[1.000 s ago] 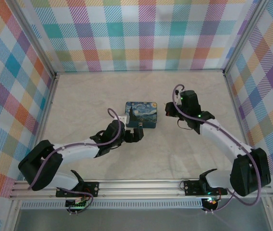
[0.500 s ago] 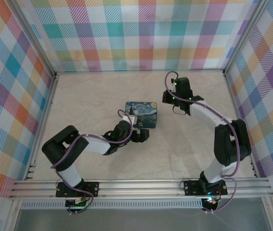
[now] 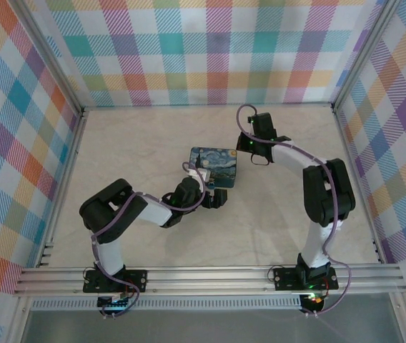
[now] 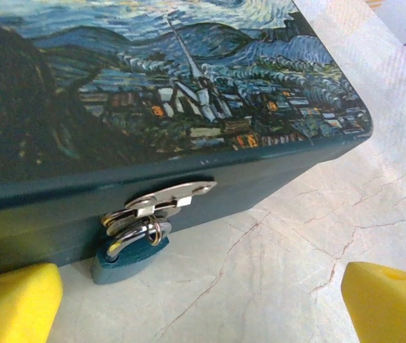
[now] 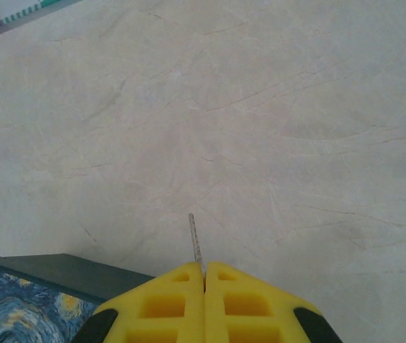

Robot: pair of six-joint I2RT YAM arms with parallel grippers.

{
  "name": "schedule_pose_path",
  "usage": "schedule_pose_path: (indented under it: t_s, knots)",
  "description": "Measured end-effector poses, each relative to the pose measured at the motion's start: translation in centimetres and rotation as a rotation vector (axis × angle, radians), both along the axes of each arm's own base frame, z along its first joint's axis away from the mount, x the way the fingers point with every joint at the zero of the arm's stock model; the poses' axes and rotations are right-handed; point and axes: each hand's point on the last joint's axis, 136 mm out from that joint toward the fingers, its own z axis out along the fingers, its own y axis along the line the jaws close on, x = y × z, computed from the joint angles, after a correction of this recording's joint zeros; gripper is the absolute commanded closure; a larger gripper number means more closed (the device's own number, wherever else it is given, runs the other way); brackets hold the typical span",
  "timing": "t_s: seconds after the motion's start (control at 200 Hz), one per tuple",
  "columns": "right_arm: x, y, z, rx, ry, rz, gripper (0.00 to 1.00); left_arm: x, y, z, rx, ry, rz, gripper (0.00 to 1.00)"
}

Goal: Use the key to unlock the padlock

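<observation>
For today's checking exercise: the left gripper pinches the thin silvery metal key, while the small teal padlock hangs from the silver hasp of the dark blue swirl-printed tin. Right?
Wrong arm: the right gripper pinches the thin silvery metal key, as the right wrist view shows. The small teal padlock does hang from the silver hasp of the dark blue swirl-printed tin.

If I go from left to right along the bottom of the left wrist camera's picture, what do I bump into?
A yellow jaw at the left edge → teal padlock hanging from the silver hasp → bare marble table → the other yellow jaw at the right edge. The jaws stand wide apart.
</observation>
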Motion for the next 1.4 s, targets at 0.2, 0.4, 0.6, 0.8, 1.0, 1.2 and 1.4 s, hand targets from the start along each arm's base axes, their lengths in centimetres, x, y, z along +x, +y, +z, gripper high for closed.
schedule_pose_path:
  t_s: [0.2,0.4,0.6,0.8,1.0,1.2,1.4]
  knots:
    - [-0.2,0.4,-0.8,0.01,0.022,0.017,1.0,0.2,-0.8,-0.1,0.006,-0.021,-0.039,0.06]
    - [-0.5,1.1,-0.9,0.022,0.027,0.039,1.0,0.2,-1.9,-0.2,-0.006,-0.034,-0.087,0.17]
    - [-0.9,1.2,-1.5,0.021,0.032,0.042,1.0,-0.3,-3.3,0.1,-0.048,-0.025,-0.16,0.16]
    - [-0.8,1.3,-1.6,0.027,0.019,0.044,1.0,-0.9,-4.1,0.7,-0.101,-0.005,-0.199,0.16]
    - [-0.8,1.3,-1.7,0.03,0.014,0.046,1.0,-0.7,-3.4,1.3,-0.189,0.027,-0.174,0.13]
    - [-0.8,1.3,-1.6,0.034,0.005,0.047,1.0,-0.1,-1.9,1.2,-0.227,0.044,-0.121,0.12]
    - [-0.9,1.3,-1.6,0.036,0.006,0.049,1.0,0.3,-1.4,1.3,-0.25,0.049,-0.097,0.1]
